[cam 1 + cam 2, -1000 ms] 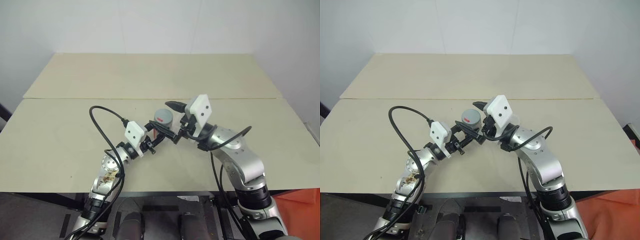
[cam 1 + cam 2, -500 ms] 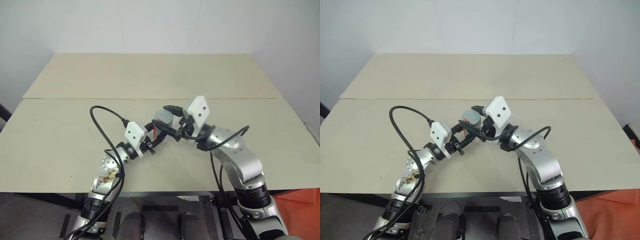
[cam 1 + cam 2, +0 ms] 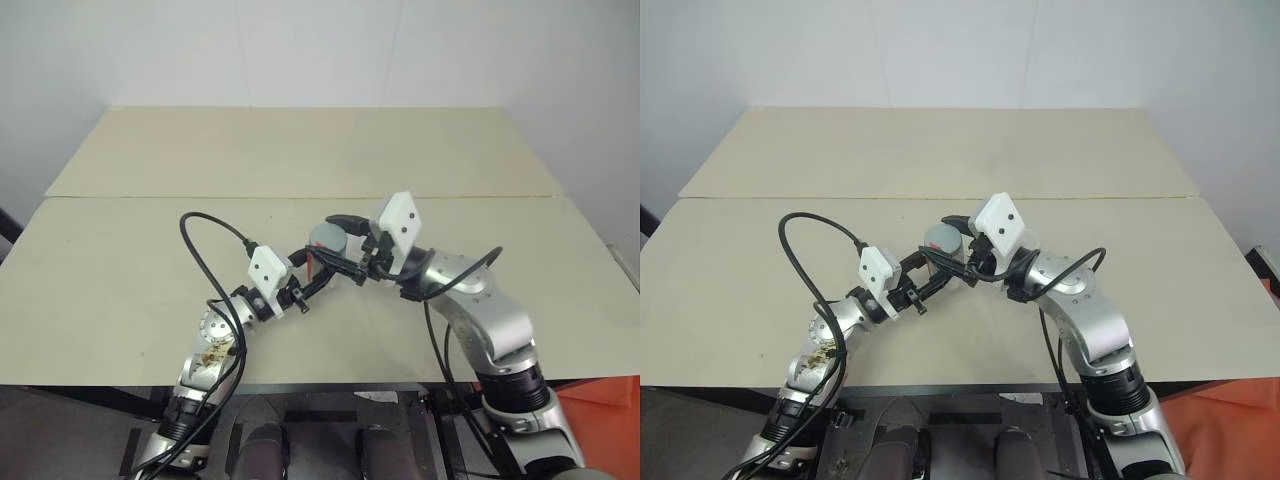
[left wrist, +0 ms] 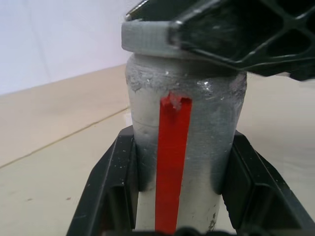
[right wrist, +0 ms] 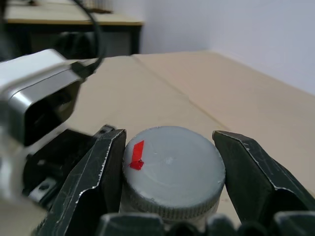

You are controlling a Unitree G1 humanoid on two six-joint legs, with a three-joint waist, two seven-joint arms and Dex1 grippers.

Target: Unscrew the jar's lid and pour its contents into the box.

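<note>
Stage of the task: opening of the jar, both arms engaged at the centre of the head views. The jar (image 4: 182, 162), a silver-grey cylinder bearing a vertical red stripe, stands upright just below the seam of the pale table (image 3: 120, 270). The left gripper (image 3: 312, 272), entering from the lower left of the frame, is clamped tight on the jar's body; in the left wrist view its two black fingers (image 4: 115, 182) press against both flanks of the cylinder. The right gripper (image 3: 345, 245), entering from the lower right, is set around the lid (image 5: 170, 169), a flat grey cap with a small red mark, its jaws drawn in to lid width. In the right wrist view one finger (image 5: 93, 182) lies against the ribbed rim on the side of the red mark; on the opposite side contact is probable, though a thin gap cannot be excluded. The lid sits flush on the jar's neck with no gap visible beneath it, so it is judged not yet unscrewed, or at most barely turned. Remaining, by this reading: turning the lid off, lifting it clear, and tipping the jar so that the contents fall into the box. How full the jar is cannot be judged while it is closed.
</note>
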